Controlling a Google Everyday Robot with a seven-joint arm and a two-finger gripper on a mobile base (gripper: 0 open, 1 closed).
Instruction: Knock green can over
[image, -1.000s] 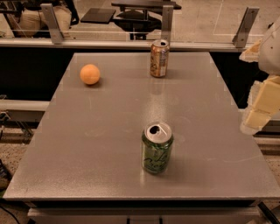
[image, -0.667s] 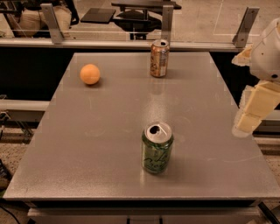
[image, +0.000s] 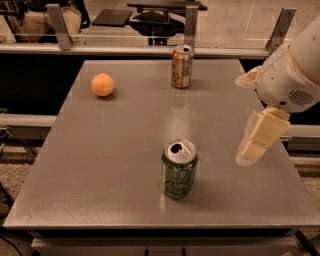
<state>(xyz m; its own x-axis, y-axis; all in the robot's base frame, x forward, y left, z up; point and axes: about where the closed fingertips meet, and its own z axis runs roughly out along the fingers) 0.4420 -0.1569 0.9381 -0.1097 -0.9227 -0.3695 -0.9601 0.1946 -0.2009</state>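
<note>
**Green can upright, my gripper off to its right**

The green can stands upright on the grey table, silver top up. My gripper hangs to the can's right, near but clear of it, pointing down. Whether it's open or closed, I cannot tell. Well behind the green can stands an orange-brown can, and back-left of it sits an orange ball.

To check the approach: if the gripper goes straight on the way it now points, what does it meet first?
Probably the table, right of the green can. The gripper, above the table's right side, points down and slightly left, so it seems to miss the can, though depth is unclear.
</note>
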